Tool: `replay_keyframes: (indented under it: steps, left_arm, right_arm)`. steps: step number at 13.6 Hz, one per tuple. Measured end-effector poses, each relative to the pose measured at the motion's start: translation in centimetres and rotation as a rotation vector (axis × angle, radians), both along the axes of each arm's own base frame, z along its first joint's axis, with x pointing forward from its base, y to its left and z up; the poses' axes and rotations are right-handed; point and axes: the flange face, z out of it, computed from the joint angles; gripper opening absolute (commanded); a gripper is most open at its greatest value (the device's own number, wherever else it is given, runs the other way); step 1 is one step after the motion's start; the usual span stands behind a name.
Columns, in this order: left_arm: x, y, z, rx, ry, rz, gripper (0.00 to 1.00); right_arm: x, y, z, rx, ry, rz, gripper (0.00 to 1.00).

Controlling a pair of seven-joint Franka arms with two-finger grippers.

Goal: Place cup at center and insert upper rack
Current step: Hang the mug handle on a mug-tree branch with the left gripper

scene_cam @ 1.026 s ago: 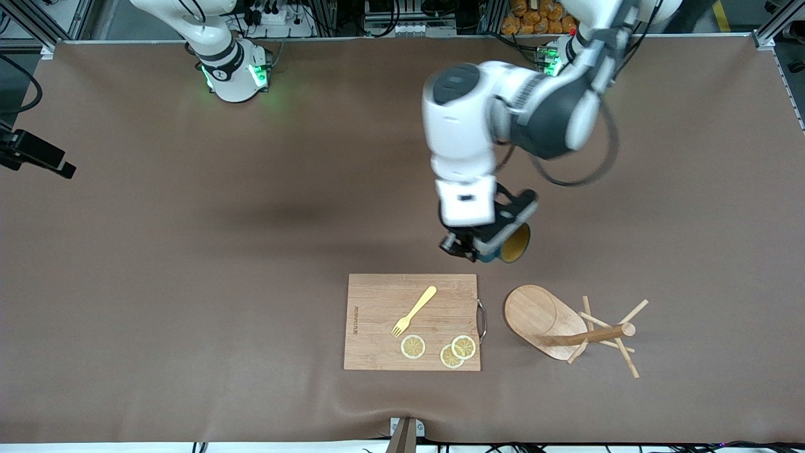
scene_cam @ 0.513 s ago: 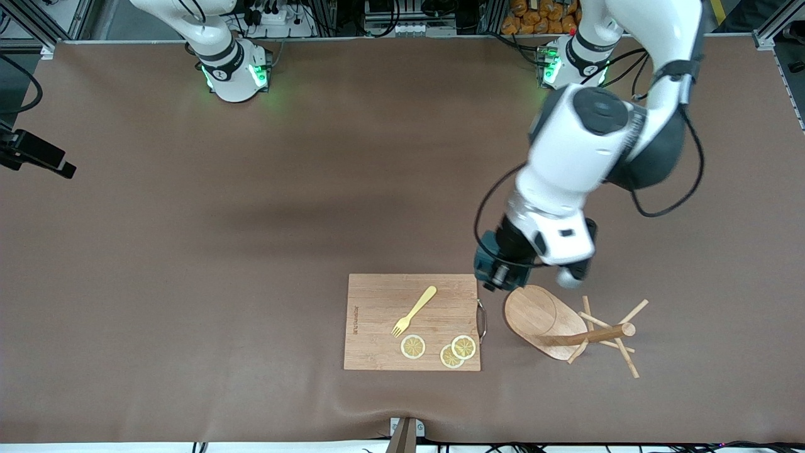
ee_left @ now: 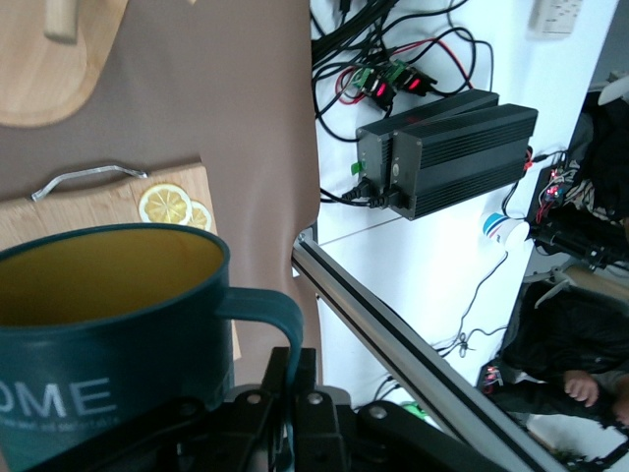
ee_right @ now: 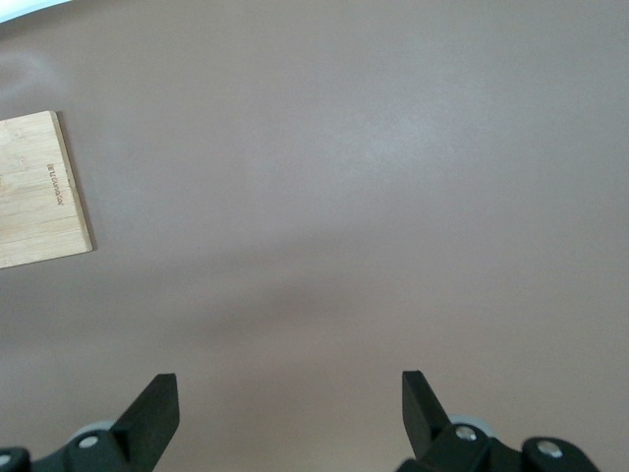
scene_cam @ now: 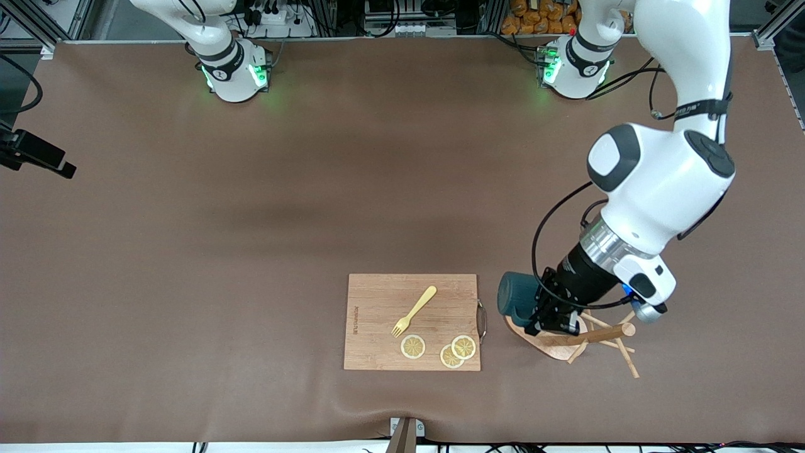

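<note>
The dark teal cup [scene_cam: 517,296] hangs by its loop handle [ee_left: 282,317] in my left gripper [scene_cam: 548,314], which is shut on that handle. White lettering shows on the cup's side [ee_left: 59,398], and its inside is yellowish. It hangs over the oval base of the upper rack [scene_cam: 600,333]. This light wooden mug tree stands upright on its base. Whether cup and base [ee_left: 39,59] touch I cannot tell. My right gripper [ee_right: 290,393] is open over bare table and shows at the left edge of the front view.
A rectangular wooden cutting board [scene_cam: 377,340] lies beside the rack toward the right arm's end. On it are a yellow fork [scene_cam: 414,311] and lemon slices [scene_cam: 413,346]. Its metal handle [scene_cam: 482,320] faces the rack. The table's front edge [ee_left: 393,324] is close.
My left arm has swung with the cup from over bare table near the board's corner to over the rack's oval base. The right gripper's view gives no earlier frame.
</note>
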Motion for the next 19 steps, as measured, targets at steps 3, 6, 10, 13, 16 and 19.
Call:
replay_keyframes:
  steps: [3,6,10,13,16,19]
  left_arm:
    - [0.7,0.8,-2.6,-0.034,0.025,0.041,0.0]
    - [1.4,3.1,-4.2,-0.026,0.051,0.075,0.0]
    - [2.3,6.7,-4.4,-0.026,0.054,0.123,0.0]
    - [2.6,8.2,-4.5,-0.026,0.055,0.143,0.0]
    - [2.7,9.0,-5.1,-0.023,0.066,0.154,0.0]
    - [2.6,9.3,-5.7,-0.02,0.077,0.157,0.0]
  right_arm:
    - [0.0,0.0,0.0,0.0,0.0,0.0,1.0]
    - [0.0,0.0,0.0,0.0,0.0,0.0,1.0]
    - [0.0,0.0,0.0,0.0,0.0,0.0,1.0]
    - [0.0,0.0,0.0,0.0,0.0,0.0,1.0]
    - [0.0,0.0,0.0,0.0,0.0,0.0,1.0]
    - [0.0,0.0,0.0,0.0,0.0,-0.001,1.0]
